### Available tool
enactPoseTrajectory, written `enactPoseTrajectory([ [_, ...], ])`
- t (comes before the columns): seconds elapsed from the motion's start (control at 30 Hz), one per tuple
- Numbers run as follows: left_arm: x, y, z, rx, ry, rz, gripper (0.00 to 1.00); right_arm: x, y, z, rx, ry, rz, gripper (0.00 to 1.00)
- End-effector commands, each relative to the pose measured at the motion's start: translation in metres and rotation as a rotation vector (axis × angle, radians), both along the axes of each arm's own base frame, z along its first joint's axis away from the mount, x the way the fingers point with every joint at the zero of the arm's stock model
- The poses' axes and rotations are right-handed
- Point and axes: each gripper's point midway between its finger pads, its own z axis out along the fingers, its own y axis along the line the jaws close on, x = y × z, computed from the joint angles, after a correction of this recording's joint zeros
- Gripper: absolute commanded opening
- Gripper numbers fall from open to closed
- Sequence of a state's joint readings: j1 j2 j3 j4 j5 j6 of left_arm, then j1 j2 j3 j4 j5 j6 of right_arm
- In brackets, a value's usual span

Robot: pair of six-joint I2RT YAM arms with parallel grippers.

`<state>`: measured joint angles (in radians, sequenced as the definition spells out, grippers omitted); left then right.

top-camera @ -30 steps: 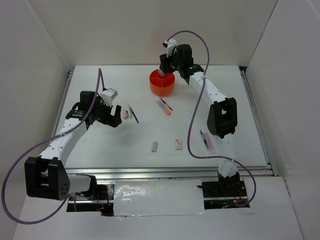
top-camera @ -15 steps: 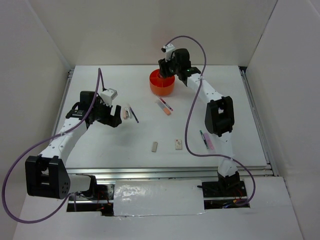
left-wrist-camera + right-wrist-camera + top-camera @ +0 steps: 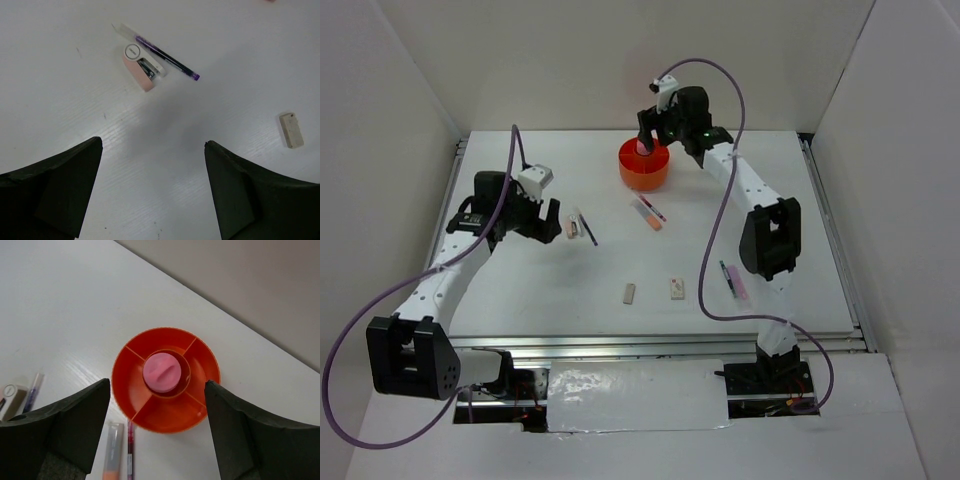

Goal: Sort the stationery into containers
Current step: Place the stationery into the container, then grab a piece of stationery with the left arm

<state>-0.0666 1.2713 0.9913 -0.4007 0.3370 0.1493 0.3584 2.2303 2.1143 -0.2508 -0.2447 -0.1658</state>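
Observation:
The orange tub [image 3: 643,167] stands at the far middle of the table. In the right wrist view the tub [image 3: 150,415] has inner dividers, and a stubby pink glue stick [image 3: 162,372] stands in its central ring. My right gripper [image 3: 649,141] hangs open and empty right above it [image 3: 157,386]. My left gripper [image 3: 553,226] is open and empty over the table [image 3: 150,145]. Just beyond it lie a small pink-and-white stapler [image 3: 142,67] and a purple pen [image 3: 165,52], side by side.
An orange-pink marker [image 3: 648,214] and a dark pen [image 3: 654,207] lie just in front of the tub. A beige eraser [image 3: 630,292] and a white eraser [image 3: 677,288] lie mid-table. Two more pens [image 3: 732,280] lie by the right arm. White walls enclose the table.
My right gripper has stayed over the tub, lifting and shifting slightly. My left gripper has risen a little. No item on the table has moved.

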Motion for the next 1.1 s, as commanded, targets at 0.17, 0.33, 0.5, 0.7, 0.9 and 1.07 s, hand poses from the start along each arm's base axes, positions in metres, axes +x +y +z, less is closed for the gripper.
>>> enactPoseTrajectory([
  [0.17, 0.036, 0.006, 0.037, 0.037, -0.026, 0.157, 0.80, -0.097, -0.077, 0.112, 0.069, -0.076, -0.081, 0.79],
  [0.33, 0.042, -0.022, 0.033, -0.033, -0.002, 0.300, 0.75, -0.153, -0.127, 0.070, 0.054, 0.028, -0.148, 0.77],
  [0.5, 0.067, -0.037, 0.012, -0.005, 0.075, 0.523, 0.77, -0.193, -0.161, 0.039, 0.052, 0.087, -0.202, 0.77],
  [0.7, 0.107, -0.042, -0.039, 0.073, 0.266, 0.645, 0.77, -0.214, -0.173, 0.025, 0.081, 0.127, -0.217, 0.77],
  [0.9, 0.147, -0.031, -0.075, 0.025, 0.327, 0.690, 0.69, -0.218, -0.176, 0.016, 0.093, 0.159, -0.219, 0.77],
  [1.07, 0.158, -0.031, -0.100, 0.008, 0.376, 0.688, 0.57, -0.218, -0.177, 0.008, 0.103, 0.185, -0.220, 0.77],
])
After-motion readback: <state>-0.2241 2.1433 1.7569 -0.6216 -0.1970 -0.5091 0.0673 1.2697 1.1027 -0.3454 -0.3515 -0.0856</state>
